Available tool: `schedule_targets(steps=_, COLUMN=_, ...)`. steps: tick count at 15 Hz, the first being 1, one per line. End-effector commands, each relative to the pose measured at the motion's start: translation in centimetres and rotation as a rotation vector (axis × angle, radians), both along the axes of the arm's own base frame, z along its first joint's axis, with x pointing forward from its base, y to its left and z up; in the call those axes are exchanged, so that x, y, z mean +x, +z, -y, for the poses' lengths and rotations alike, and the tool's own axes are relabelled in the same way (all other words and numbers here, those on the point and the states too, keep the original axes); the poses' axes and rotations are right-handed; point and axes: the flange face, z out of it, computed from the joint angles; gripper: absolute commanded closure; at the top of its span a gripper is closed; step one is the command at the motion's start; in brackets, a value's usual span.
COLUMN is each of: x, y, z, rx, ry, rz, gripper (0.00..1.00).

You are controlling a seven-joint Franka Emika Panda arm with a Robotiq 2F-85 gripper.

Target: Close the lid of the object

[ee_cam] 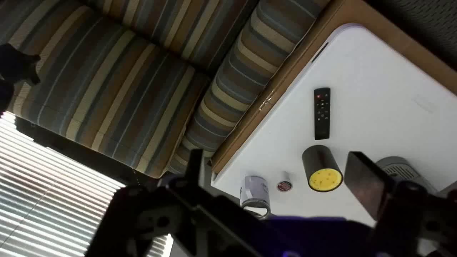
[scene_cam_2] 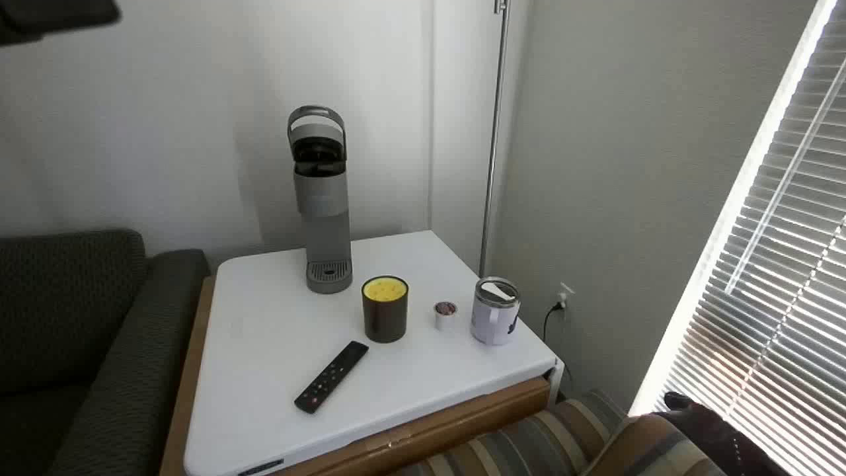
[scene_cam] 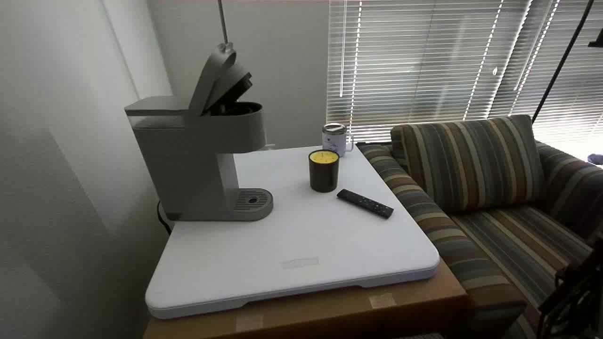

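Observation:
The tall grey coffee machine point(scene_cam: 188, 165) stands on the white table in both exterior views point(scene_cam_2: 324, 198). Its grey lid point(scene_cam: 212, 77) is raised and tilted up at the hinge, with the dark underside over the open head; the raised lid also shows from the front point(scene_cam_2: 316, 129). In the wrist view only the machine's rounded base point(ee_cam: 398, 166) shows, partly behind a finger; the lid is out of view there. My gripper point(ee_cam: 276, 157) is open and empty, its fingers wide apart, high above the table and apart from the machine.
The white table point(scene_cam: 292, 245) bears a dark jar with yellow top point(scene_cam_2: 385, 311), a black remote point(scene_cam_2: 332, 377), a small pod point(scene_cam_2: 445, 316) and a lidded mug point(scene_cam_2: 496, 314). A striped armchair point(scene_cam: 471, 165) adjoins the table. Walls stand behind the machine.

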Motion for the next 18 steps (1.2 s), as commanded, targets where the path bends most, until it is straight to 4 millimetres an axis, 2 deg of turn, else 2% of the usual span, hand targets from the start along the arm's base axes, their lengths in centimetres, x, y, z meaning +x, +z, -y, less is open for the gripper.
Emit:
schedule_targets(steps=1, x=0.0, y=0.1, z=0.0, rx=0.001, ry=0.000, rz=-0.001, gripper=0.00)
schedule_targets(steps=5, x=3.2, y=-0.5, z=-0.7, rx=0.009, ry=0.070, rz=0.006, gripper=0.00)
schedule_targets(steps=7, x=5.7, y=-0.7, z=-1.7, rx=0.010, ry=0.128, rz=0.016, gripper=0.00)
schedule_targets(steps=15, x=16.4, y=-1.0, z=-7.9, rx=0.073, ry=0.429, rz=0.056, gripper=0.00)
schedule_targets(steps=16, x=13.6, y=-0.8, z=-7.4, rx=0.063, ry=0.359, rz=0.045, gripper=0.00)
schedule_targets(steps=18, x=15.5, y=-1.0, z=-8.3, rx=0.072, ry=0.404, rz=0.044, gripper=0.00)
